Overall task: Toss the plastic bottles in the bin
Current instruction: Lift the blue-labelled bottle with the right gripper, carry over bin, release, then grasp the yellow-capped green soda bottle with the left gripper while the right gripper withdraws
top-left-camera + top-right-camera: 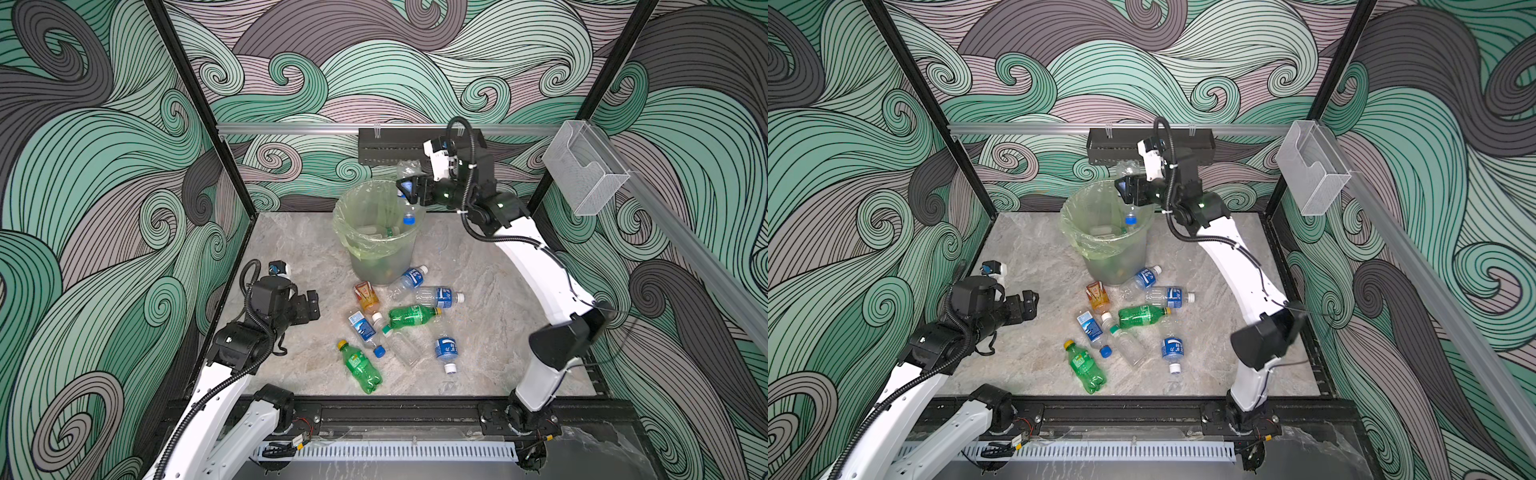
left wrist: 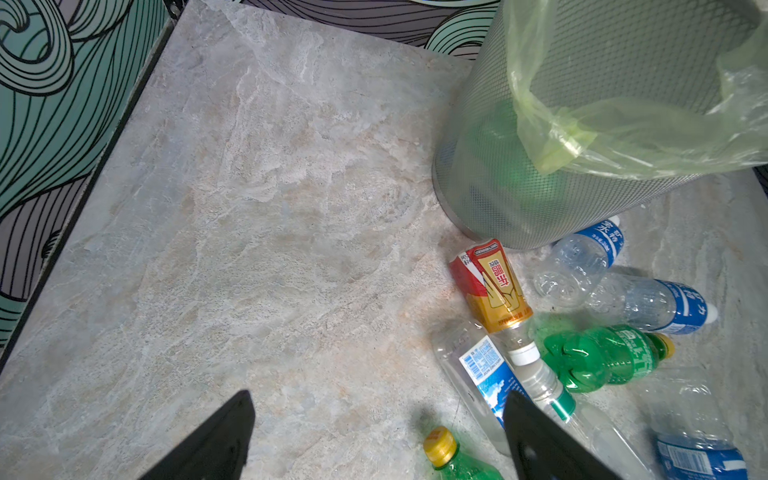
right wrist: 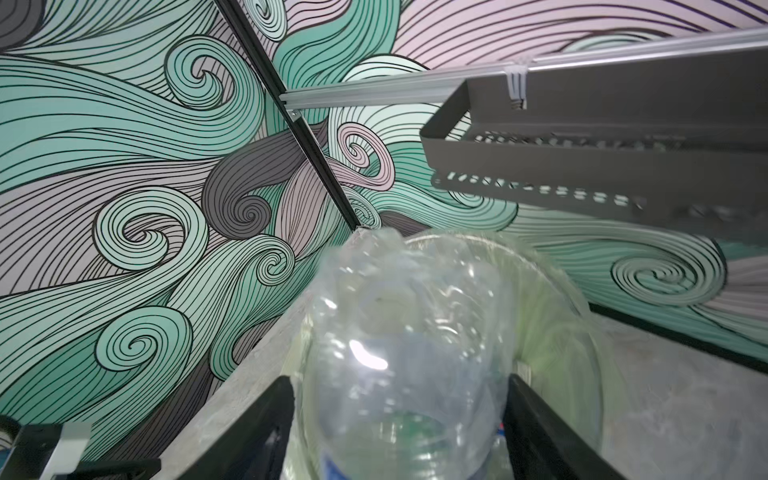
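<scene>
Eight plastic bottles (image 1: 411,318) lie on the desk (image 1: 291,257), as far as I can count, so the job looks well begun but far from done. The left hand (image 1: 312,305) hovers well above the desk with its jaws wide apart and nothing between them. The loose bottles lie in a cluster just ahead of it and off to its right. An orange bottle (image 1: 366,296) at the far edge of the cluster lies just beside the foot of the bin (image 1: 382,266). The bin stands beyond the cluster, and a few bottles show inside it. The right hand (image 1: 409,189) is up over the bin's far rim, with a clear blue-capped bottle (image 1: 409,168) hanging cap-down between its jaws, above the opening. The jaws flank that bottle, but I cannot tell whether they grip it or stand loose of it. By my judgement this one is about to go in, and eight pickups remain.
</scene>
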Motion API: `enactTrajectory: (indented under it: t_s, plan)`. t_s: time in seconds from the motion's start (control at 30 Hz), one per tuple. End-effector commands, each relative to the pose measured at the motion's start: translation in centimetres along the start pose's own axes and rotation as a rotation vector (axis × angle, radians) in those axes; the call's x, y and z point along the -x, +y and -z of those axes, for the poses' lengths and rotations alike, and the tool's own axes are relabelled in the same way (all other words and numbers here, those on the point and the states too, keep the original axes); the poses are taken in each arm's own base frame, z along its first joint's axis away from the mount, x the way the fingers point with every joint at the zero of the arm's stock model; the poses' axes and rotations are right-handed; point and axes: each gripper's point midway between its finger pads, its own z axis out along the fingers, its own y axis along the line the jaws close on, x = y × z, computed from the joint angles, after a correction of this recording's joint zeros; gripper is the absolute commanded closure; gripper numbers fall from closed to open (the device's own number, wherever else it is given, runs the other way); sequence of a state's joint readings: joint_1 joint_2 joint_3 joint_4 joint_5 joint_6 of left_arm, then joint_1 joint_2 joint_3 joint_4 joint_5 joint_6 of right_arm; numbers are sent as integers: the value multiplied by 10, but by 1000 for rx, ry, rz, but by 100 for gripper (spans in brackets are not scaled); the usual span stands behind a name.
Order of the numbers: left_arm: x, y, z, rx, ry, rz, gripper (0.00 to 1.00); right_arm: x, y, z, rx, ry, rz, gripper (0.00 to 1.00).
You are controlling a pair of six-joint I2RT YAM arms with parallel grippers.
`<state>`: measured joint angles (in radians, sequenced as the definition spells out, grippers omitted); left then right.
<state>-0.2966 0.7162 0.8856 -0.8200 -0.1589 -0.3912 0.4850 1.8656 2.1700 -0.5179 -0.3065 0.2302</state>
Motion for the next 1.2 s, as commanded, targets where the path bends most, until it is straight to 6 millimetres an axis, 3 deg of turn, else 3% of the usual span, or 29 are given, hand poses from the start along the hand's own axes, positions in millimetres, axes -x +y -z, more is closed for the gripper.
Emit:
enactTrajectory:
  t_s: [0.0, 0.1, 0.23, 0.47, 0.7, 0.87, 1.03, 1.17]
  plan:
    - [1, -8, 4, -47, 12, 26, 5, -12, 16, 2, 57, 90, 32, 14]
    - [-7, -11, 6, -72, 44, 6, 5, -15, 20, 17, 49, 81, 64, 14]
    - [-11, -11, 9, -89, 39, 13, 5, -27, 17, 50, 0, 56, 85, 14]
    - [-19, -9, 1, -64, 85, 92, 11, -82, -6, 108, -155, 88, 116, 9]
    - [-45, -3, -2, 28, 253, 144, 14, -131, -39, 148, -273, 127, 36, 6]
    - [-65, -16, -8, 5, 255, 224, 14, -168, -60, 158, -327, 139, -46, 5]
    - [-93, -31, -18, 47, 305, 174, 14, -209, -78, 154, -368, 267, -80, 3]
    - [-117, -41, -24, 98, 347, 161, 14, -228, -84, 148, -375, 331, -80, 3]
